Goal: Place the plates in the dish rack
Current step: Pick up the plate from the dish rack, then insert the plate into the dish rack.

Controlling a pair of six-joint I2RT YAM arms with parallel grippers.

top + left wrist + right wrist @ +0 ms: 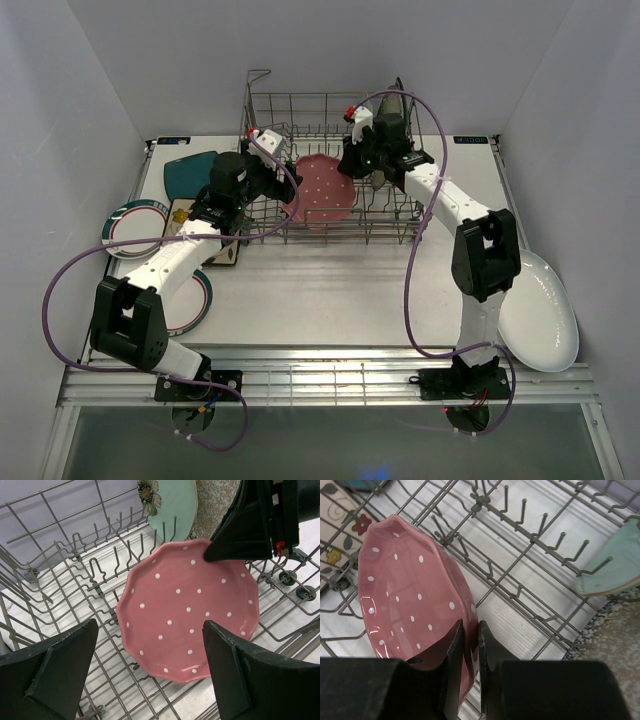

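**Pink plate held at the rim, part-way into the rack**

The rack [310, 112] sits at the far middle of the table [330, 300], within reach of both arms, which is likely why loading is shared between them. Plates waiting outside it lie flat: the white oval [540, 310] beside the right arm, the teal square [190, 172] and two rimmed rounds [135, 225] on the left, with a floral square [340, 525] showing through the wires. Two plates already stand on edge at the rack's right end, the mint plate [175, 505] and the speckled plate [215, 510] just beside it. Upright between tines is how each plate is meant to end up.

The pink plate [320, 190] is inside the rack, near its middle, leaning rather than upright. It seems tilted because it is being steered toward a row of tines. Whether its lower edge already rests in a slot, I cannot tell from these views.

The right gripper [470, 625] is clamped on the pink plate's scalloped rim, one finger on each face, a thin-edge hold that leaves the rest of the plate free to drop between wires.

The left gripper [150, 625] has its jaws spread wide and holds nothing. It hovers above the rack facing the pink plate, touching neither, perhaps ready to steady it.
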